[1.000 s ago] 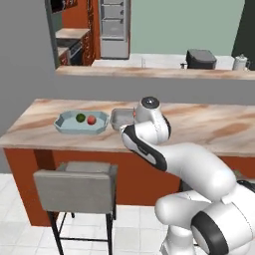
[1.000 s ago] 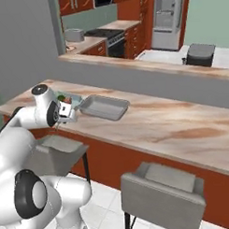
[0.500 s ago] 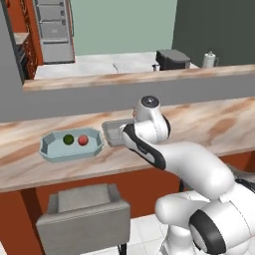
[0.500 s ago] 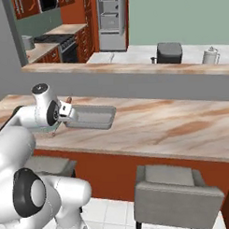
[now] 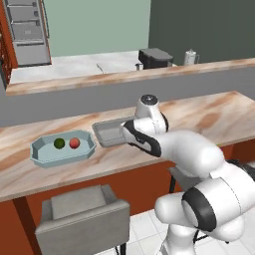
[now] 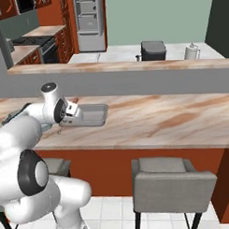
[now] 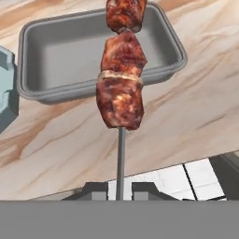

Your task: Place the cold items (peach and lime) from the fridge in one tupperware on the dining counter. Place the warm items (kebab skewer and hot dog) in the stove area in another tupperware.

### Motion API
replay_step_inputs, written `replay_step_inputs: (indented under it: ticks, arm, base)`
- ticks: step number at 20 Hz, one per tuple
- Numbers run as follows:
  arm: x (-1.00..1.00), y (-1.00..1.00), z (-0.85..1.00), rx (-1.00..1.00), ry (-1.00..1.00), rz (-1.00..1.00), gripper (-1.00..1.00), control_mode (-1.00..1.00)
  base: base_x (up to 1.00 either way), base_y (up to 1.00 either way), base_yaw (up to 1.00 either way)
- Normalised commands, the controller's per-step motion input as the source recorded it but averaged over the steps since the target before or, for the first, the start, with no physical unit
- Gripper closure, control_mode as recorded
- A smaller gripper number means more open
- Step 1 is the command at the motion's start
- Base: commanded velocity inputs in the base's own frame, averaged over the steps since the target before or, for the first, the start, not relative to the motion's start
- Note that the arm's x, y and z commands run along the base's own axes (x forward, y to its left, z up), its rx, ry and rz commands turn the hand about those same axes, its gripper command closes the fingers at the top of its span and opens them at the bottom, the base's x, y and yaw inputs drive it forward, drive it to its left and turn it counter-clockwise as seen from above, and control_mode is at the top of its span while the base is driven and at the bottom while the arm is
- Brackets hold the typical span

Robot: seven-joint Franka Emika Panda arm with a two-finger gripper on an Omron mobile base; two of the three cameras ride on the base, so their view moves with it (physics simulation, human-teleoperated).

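Note:
My gripper [image 7: 120, 189] is shut on the thin stick of the kebab skewer [image 7: 120, 88], whose browned meat chunks reach out over the near rim of the grey rectangular tupperware [image 7: 60, 51]. In the right base view the gripper [image 6: 69, 113] hovers at that tray's [image 6: 90, 115] left end above the dining counter [image 6: 173, 123]. The light blue eight-sided tupperware [image 5: 37, 154] holds the lime [image 5: 59, 143] and the peach [image 5: 74, 143], just left of the grey tray [image 5: 107, 134]. The fridge [image 6: 89, 21] stands far back, with the stove area [image 6: 36, 42] to its left. The hot dog is out of view.
A higher grey-fronted ledge [image 6: 134, 80] runs behind the counter. Grey stools [image 5: 82, 214] [image 6: 172, 177] stand in front of it. A dark bin [image 6: 153, 50] and a kettle [image 6: 192, 51] sit on the floor beyond the ledge. White tiled floor lies below.
The whole picture has shifted in both base views, so the base has moved along the counter. The gripper stays shut on the kebab skewer beside the grey tray.

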Motion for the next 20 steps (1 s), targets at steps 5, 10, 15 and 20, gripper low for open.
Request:
replay_step_inputs:
  ticks: [5,10,15,20]
  arm:
    - [0.97,0.02,0.00,0.01,0.24,0.34,1.00,-1.00]
    - [0.53,0.07,0.00,-0.03,0.05,0.54,1.00,-1.00]
    - [0.21,0.17,-0.02,-0.09,0.04,0.47,1.00,-1.00]
    - [0.00,0.07,-0.20,-0.12,0.03,0.48,1.00,-1.00]
  base:
    - [0.00,0.00,0.00]
    - [0.00,0.00,0.00]
    - [0.00,0.00,0.00]
    - [0.00,0.00,0.00]
